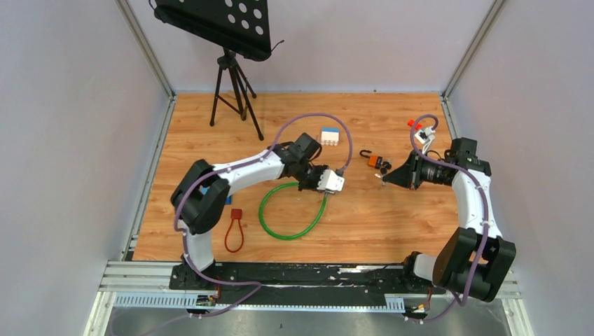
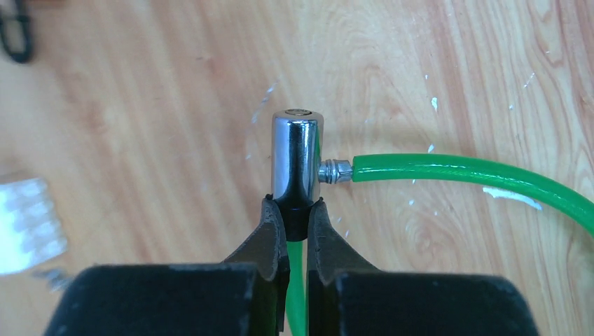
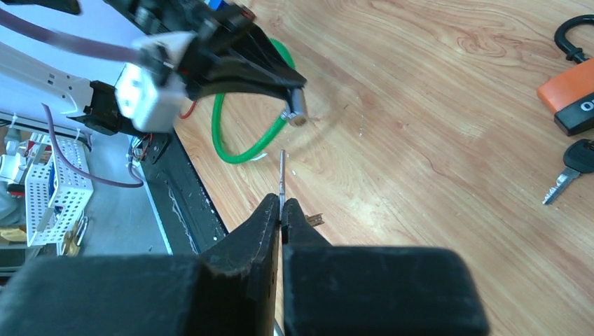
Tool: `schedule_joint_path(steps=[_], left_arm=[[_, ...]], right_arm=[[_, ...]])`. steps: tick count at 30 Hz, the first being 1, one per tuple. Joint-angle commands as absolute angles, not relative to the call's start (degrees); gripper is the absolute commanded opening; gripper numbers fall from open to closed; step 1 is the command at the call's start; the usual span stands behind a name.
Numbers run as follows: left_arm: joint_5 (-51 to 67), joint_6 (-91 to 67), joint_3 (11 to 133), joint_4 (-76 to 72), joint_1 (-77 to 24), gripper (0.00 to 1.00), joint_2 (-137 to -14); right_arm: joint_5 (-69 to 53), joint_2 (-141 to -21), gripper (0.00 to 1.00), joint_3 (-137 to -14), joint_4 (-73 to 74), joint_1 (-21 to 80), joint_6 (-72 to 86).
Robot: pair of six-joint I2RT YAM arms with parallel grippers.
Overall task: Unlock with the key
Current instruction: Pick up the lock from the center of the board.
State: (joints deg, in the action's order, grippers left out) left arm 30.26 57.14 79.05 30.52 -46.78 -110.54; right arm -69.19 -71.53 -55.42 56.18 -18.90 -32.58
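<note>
Gripping chrome lock cylinder [image 2: 296, 150] on green cable [image 2: 462, 171], left gripper [image 2: 295, 205] clenched; right gripper [image 3: 281, 204] clenched on key [image 3: 281, 168], edge-on.

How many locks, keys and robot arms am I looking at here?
Locks: 3 (green cable lock, orange padlock, red cable-loop lock)
Keys: 2 in clear view (held key in the right gripper, loose key by the padlock)
Robot arms: 2 (left arm, right arm)
Total: 7

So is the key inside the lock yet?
Out. The key in the right gripper is apart from the silver lock, a gap between.
</note>
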Motion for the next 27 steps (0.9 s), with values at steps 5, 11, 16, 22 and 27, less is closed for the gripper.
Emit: schedule_joint_path(steps=[5,11,16,22,27], left_arm=[[33.45,56.96,69.33,21.06,-46.36,0.0,-91.69],[32.0,55.18,68.19,21.43,-46.32,0.0,-84.55],[30.01,53.94,65.25,18.65,-46.24,0.0,-80.57],[28.74,52.21,61.68,15.49,-46.26,0.0,-77.25],[27.85,52.51,59.95,14.75,-46.32,0.0,-74.65]], right_arm=[[-70.31,-72.11,0.0,-55.85,50.32,-10.64,-28.97],[-69.24,-71.89,0.0,-56.73,44.54,-1.22,-23.61],[-68.81,-71.97,0.0,-57.76,42.87,4.46,-22.23],[-71.49,-73.19,0.0,-59.92,44.66,7.12,-22.85],[-71.75,-75.08,0.0,-62.55,44.69,9.31,-21.59]])
